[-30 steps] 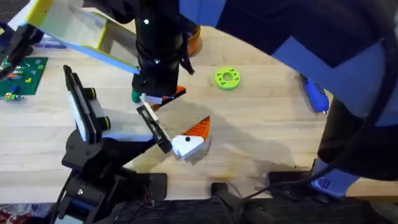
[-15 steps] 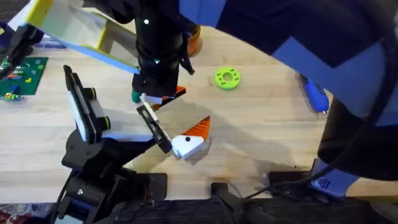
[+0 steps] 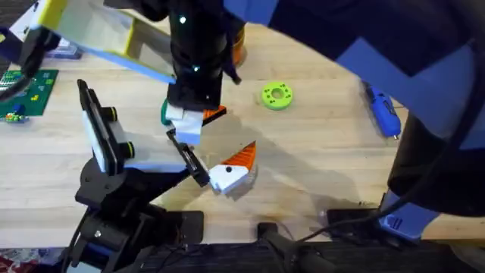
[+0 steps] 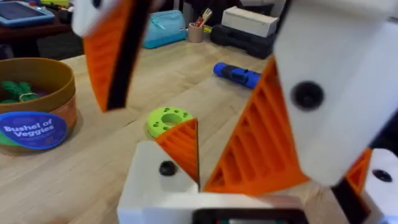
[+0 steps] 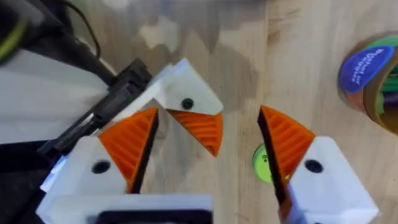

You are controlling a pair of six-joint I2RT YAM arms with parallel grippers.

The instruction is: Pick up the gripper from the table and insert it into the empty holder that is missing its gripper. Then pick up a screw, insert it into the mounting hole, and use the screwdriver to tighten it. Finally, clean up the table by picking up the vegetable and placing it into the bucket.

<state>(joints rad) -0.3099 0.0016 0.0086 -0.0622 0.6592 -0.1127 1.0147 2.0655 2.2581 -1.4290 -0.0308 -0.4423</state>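
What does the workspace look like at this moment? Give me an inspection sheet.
Surface: wooden table, no spills seen.
Job's things: screwdriver lying at the far right; bucket upright, green pieces inside.
Clutter: lime-green disc mid-table; green circuit board at the left edge.
Grippers: right gripper open, hanging above the left gripper, which is held well above the table.
Cables: black cables along the near edge.
Surroundings: teal pouch and boxes on a bench behind.
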